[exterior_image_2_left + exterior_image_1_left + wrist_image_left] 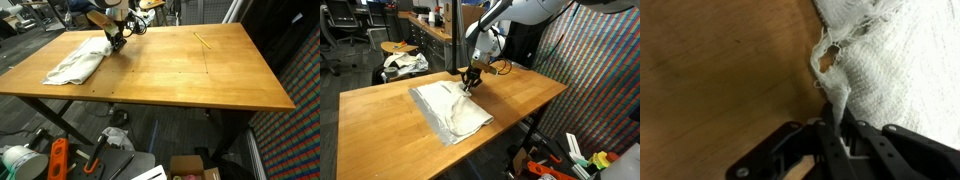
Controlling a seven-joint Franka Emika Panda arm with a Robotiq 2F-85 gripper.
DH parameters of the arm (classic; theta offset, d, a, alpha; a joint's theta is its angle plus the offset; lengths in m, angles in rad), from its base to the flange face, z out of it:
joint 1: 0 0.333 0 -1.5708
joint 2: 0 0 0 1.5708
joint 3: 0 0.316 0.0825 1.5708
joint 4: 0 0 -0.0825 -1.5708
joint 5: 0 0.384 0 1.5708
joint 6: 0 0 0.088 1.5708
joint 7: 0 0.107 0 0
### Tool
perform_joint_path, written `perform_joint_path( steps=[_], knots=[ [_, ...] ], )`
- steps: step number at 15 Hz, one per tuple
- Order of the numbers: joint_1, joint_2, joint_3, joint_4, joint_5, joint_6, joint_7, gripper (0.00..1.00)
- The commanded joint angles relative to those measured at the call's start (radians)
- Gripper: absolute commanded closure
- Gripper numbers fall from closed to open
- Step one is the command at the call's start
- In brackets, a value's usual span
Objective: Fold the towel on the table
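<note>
Pinching a frayed corner of the rumpled white cloth towel (450,108), the black end effector (470,80) is apparently beginning the fold, its fingers pressing together on a thin tongue of fabric. The towel is lying toward one end of the light wooden table (380,110). Next, the corner is probably needing lifting and carrying across the cloth.

White towel (450,110), coarse weave, lies crumpled and partly spread on the wooden surface (375,112), near one edge. Frayed border with a small hole. One corner is pinched in the gripper (470,84).
</note>
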Motion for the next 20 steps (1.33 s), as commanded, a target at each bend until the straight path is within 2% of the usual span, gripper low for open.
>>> perform_joint_path(
  steps=[1, 3, 7, 13, 20],
  knots=[
    [0.001, -0.059, -0.005, -0.013, 0.01, -0.033, 0.006, 0.85],
    [0.015, -0.1, -0.009, -0.035, -0.002, -0.03, 0.013, 0.88],
    [0.061, -0.171, -0.012, -0.065, -0.026, -0.006, 0.041, 0.87],
    [0.17, -0.256, -0.004, -0.126, -0.09, 0.029, 0.107, 0.87],
    [0.289, -0.287, 0.006, -0.146, -0.169, 0.096, 0.267, 0.9]
  ],
)
